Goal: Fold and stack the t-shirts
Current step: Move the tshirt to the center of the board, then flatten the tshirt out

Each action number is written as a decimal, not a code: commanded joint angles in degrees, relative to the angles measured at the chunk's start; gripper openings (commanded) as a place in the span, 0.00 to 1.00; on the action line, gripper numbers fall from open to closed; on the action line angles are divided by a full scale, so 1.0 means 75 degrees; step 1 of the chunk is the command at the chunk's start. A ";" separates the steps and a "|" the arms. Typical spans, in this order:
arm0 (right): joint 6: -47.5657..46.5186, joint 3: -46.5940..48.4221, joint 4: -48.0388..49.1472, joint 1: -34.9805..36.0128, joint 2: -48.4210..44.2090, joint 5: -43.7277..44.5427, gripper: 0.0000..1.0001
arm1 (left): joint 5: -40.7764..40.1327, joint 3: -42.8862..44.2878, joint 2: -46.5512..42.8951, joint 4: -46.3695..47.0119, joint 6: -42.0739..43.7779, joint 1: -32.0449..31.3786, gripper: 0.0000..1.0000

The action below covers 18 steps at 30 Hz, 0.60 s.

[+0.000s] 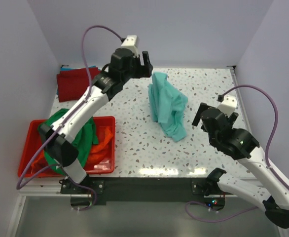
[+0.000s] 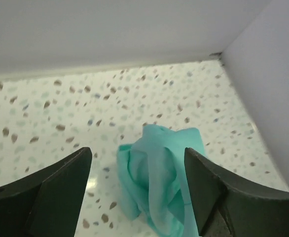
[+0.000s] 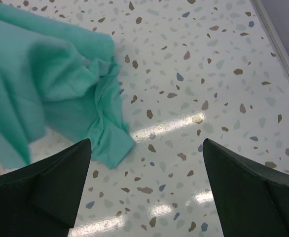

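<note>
Top external view: a crumpled teal cotton t-shirt (image 1: 166, 106) is coming down in a loose heap onto the speckled white terrazzo tabletop (image 1: 134, 133), just right of the frame's centre.
Left gripper: the left gripper (image 1: 148, 65) hangs in the upper middle of the frame, just beside the heap's upper left end. Its jaws are spread with nothing between them.
Left wrist view: both black fingers (image 2: 51, 197) fill the lower corners. The near end of the teal heap is still in the air beyond the gap between them, at lower centre, and no cloth touches either finger.
Right gripper: the right gripper (image 1: 204, 122) sits at centre right of the top view, near the heap's lower right end. Its jaws are wide apart and empty.
Right wrist view: the teal cloth fills the upper left. A folded corner of it lies just beyond the left fingertip (image 3: 80, 153).
Dark red t-shirt: the dark red t-shirt (image 1: 75, 81) lies flat and folded at the upper left, against the back wall.
Red plastic bin: the red plastic bin (image 1: 28, 148) stands at lower left. It holds a bright green t-shirt (image 1: 85, 129) and an orange t-shirt (image 1: 104, 140), both bunched up.
</note>
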 commanded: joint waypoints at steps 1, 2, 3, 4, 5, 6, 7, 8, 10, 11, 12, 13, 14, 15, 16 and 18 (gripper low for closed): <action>0.0390 -0.0267 -0.0259 -0.0022 -0.0024 -0.0072 0.99 | -0.1335 -0.0458 0.0961 -0.1690 -0.0273 0.0007 0.82; 0.0378 -0.0291 -0.0317 -0.0022 0.0093 -0.0166 0.99 | -0.1336 -0.0738 0.0952 -0.1809 -0.0274 -0.0005 0.82; 0.0389 -0.0384 -0.0364 -0.0022 0.0140 -0.0237 0.99 | -0.1302 -0.1089 0.0871 -0.1718 -0.0308 -0.0017 0.83; 0.0401 -0.0443 -0.0364 -0.0022 0.0187 -0.0377 0.99 | -0.1220 -0.1893 0.0510 -0.1566 -0.0367 -0.0017 0.83; 0.0425 -0.0525 -0.0248 -0.0034 0.0257 -0.0436 0.99 | -0.1173 -0.2284 0.0286 -0.1263 -0.0391 -0.0017 0.83; 0.0436 -0.0700 -0.0143 -0.0034 0.0281 -0.0530 0.99 | -0.1149 -0.2648 -0.0145 -0.1144 -0.0426 -0.0017 0.83; 0.0436 -0.0806 -0.0014 -0.0034 0.0305 -0.0647 0.99 | -0.1068 -0.3301 -0.0358 -0.1050 -0.0507 -0.0017 0.83; 0.0529 -0.0911 0.0103 -0.0034 0.0328 -0.0903 0.99 | -0.0974 -0.3621 -0.0546 -0.0875 -0.0543 -0.0017 0.83; 0.0728 -0.1216 0.0408 -0.0022 0.0433 -0.1209 0.99 | -0.0647 -0.4358 -0.0945 -0.0756 -0.0648 -0.0029 0.83; 0.0985 -0.1333 0.0502 -0.0022 0.0469 -0.1349 0.99 | -0.0506 -0.4559 -0.1039 -0.0698 -0.0695 -0.0029 0.82; 0.1115 -0.1566 0.0654 -0.0034 0.0562 -0.1745 0.99 | -0.0365 -0.4747 -0.1191 -0.0663 -0.0742 -0.0052 0.81; 0.1255 -0.1696 0.0725 -0.0034 0.0598 -0.1912 0.99 | -0.0143 -0.5085 -0.1251 -0.0604 -0.0870 -0.0133 0.81; 0.1477 -0.1802 0.0784 -0.0034 0.0621 -0.2064 0.99 | -0.0037 -0.5251 -0.1309 -0.0464 -0.0941 -0.0192 0.81; 0.1561 -0.2023 0.0854 -0.0034 0.0645 -0.2228 0.99 | 0.0057 -0.5392 -0.1414 -0.0370 -0.1023 -0.0274 0.80; 0.1619 -0.2118 0.0889 -0.0034 0.0656 -0.2288 0.99 | 0.0221 -0.5684 -0.1462 -0.0102 -0.1186 -0.0472 0.80; 0.1643 -0.2399 0.0971 -0.0034 0.0656 -0.2370 0.99 | 0.0432 -0.5931 -0.1474 0.0227 -0.1351 -0.0684 0.80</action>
